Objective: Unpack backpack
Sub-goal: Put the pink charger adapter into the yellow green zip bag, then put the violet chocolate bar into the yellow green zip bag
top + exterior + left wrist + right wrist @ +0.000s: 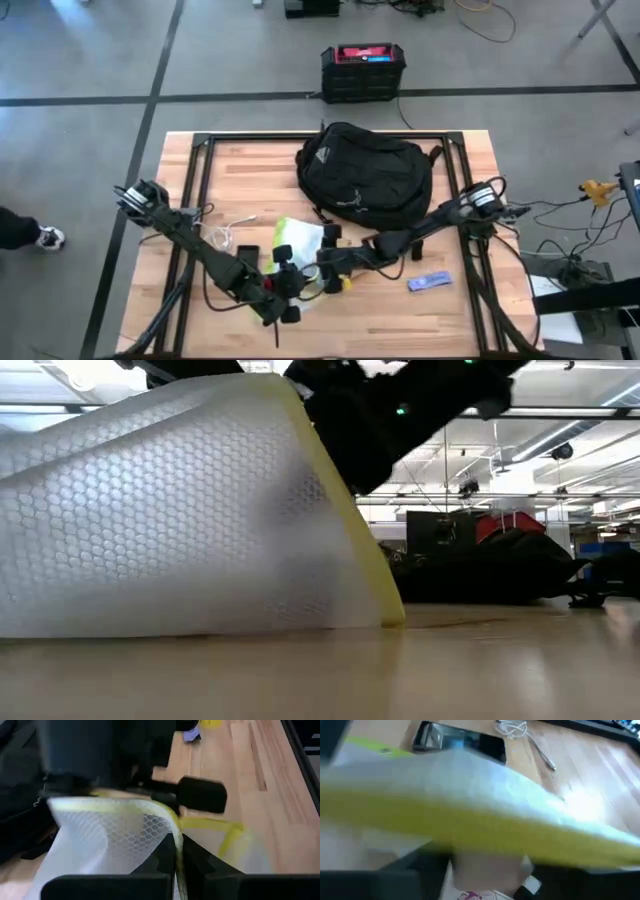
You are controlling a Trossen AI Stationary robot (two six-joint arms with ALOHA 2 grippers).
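High view shows the black backpack (365, 176) lying on the far half of the wooden table (450, 305), near the middle. Both arms reach to the near side of the table, where a see-through mesh pouch (298, 243) with yellow edges sits. The left gripper (287, 290) has its two fingers (160, 862) pressed tight on the pouch's yellow edge. The right gripper (333, 262) is right at the pouch too, but I cannot tell if it is squeezing or not. A dark phone (246, 256) and a white cable (233, 226) lie just beside the pouch, and a small purple packet (429, 281) rests near the right arm.
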